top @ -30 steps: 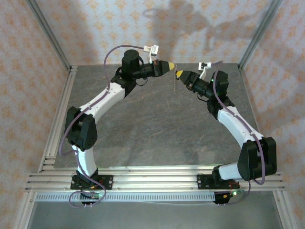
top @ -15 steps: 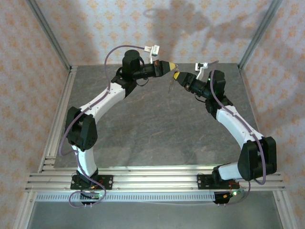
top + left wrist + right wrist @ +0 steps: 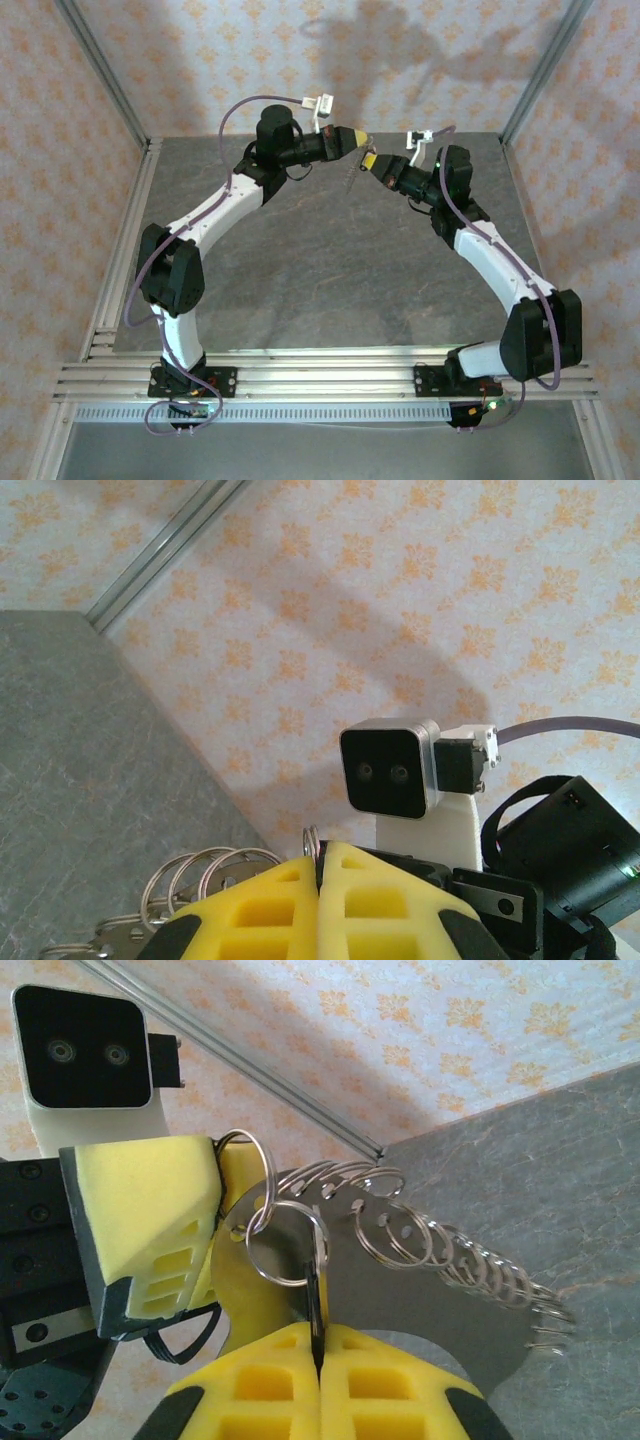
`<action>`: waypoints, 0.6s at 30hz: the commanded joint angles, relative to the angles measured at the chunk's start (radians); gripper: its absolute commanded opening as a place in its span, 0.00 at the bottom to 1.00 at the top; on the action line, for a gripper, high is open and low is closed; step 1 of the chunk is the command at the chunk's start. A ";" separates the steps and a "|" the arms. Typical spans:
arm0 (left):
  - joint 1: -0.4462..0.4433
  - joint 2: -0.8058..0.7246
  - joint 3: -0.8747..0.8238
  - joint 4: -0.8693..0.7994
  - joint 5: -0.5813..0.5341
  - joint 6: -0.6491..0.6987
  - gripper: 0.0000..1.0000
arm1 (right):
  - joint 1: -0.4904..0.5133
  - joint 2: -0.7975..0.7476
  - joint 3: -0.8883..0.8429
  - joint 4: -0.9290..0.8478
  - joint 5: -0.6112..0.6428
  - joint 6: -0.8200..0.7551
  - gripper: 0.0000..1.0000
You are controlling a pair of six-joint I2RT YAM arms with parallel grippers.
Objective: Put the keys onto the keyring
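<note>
The left arm [image 3: 215, 210] and right arm [image 3: 490, 255] stand at the near edge of the desk [image 3: 300, 300] and arch inward over its far middle. There the left end effector [image 3: 354, 138] sits just left of and slightly behind the right end effector [image 3: 371, 160], tips nearly touching. The keyring [image 3: 351, 178] hangs between and below them, above the desk.

Seen from the right wrist, the key [image 3: 314, 1295] stands clamped between the right end effector's fingers [image 3: 400, 1380], its upper end at 1 ring of the keyring, whose other rings run off to the right. Seen from the left wrist, 1 ring sits pinched at the left end effector's tips, with more rings to their left.
</note>
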 commanded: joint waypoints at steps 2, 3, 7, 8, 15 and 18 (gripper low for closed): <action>-0.007 -0.045 -0.003 0.112 -0.020 -0.026 0.00 | 0.019 -0.035 -0.008 -0.007 -0.021 -0.025 0.00; -0.007 -0.045 -0.004 0.113 -0.021 -0.028 0.00 | 0.024 -0.033 -0.010 -0.006 -0.024 -0.026 0.00; -0.008 -0.045 -0.012 0.131 -0.026 -0.037 0.00 | 0.048 -0.025 -0.014 -0.006 -0.036 -0.029 0.00; -0.008 -0.045 -0.014 0.136 -0.028 -0.040 0.00 | 0.053 -0.022 -0.016 -0.006 -0.038 -0.031 0.00; -0.010 -0.045 -0.029 0.150 -0.032 -0.044 0.00 | 0.084 -0.006 -0.010 -0.006 -0.042 -0.034 0.00; -0.011 -0.047 -0.035 0.156 -0.034 -0.047 0.00 | 0.084 -0.004 -0.005 -0.018 -0.034 -0.038 0.00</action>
